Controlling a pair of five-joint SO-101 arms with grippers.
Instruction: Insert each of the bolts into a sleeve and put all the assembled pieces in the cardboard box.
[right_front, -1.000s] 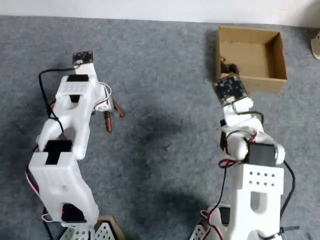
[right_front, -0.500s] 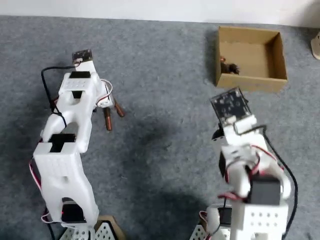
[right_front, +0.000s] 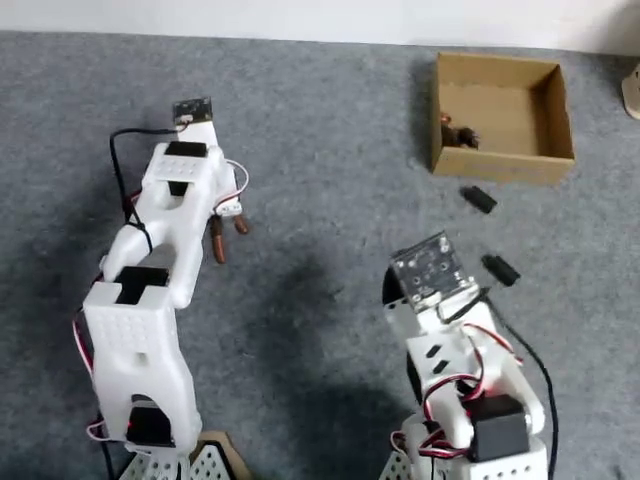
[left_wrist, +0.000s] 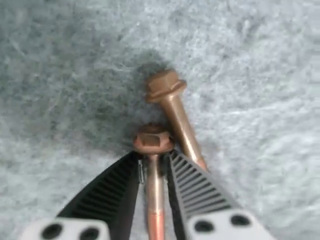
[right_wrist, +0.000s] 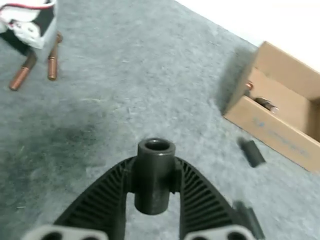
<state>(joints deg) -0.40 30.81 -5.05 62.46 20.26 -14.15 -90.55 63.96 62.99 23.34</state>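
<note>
Cardboard box (right_front: 500, 168) at one o'clock on grey carpet (right_front: 330, 130), assembled pieces (right_front: 458, 133) at its nine o'clock wall.
Left gripper (left_wrist: 153, 156) clamps a bolt (left_wrist: 152, 141); right gripper (right_wrist: 155, 169) clamps a sleeve (right_wrist: 156, 149).

From my high feed, a grey carpet (right_front: 330, 120) covers the whole work area, fuzzy and mottled. A soft shadow darkens it near the middle and down toward 6 o'clock. Along the 12 o'clock edge runs a white strip (right_front: 250, 15); wall or floor, I cannot tell. At about 2 o'clock, right on the edge, a pale rounded thing (right_front: 632, 90) is cut off, and I cannot make out what it is. Near 7 o'clock, at the edge, a brown board (right_front: 225, 455) lies on the carpet. My left wrist feed shows the carpet (left_wrist: 260, 55) close up, its fibres matted. My right wrist feed shows the carpet (right_wrist: 125, 60) meeting the white strip (right_wrist: 240, 15).
</note>
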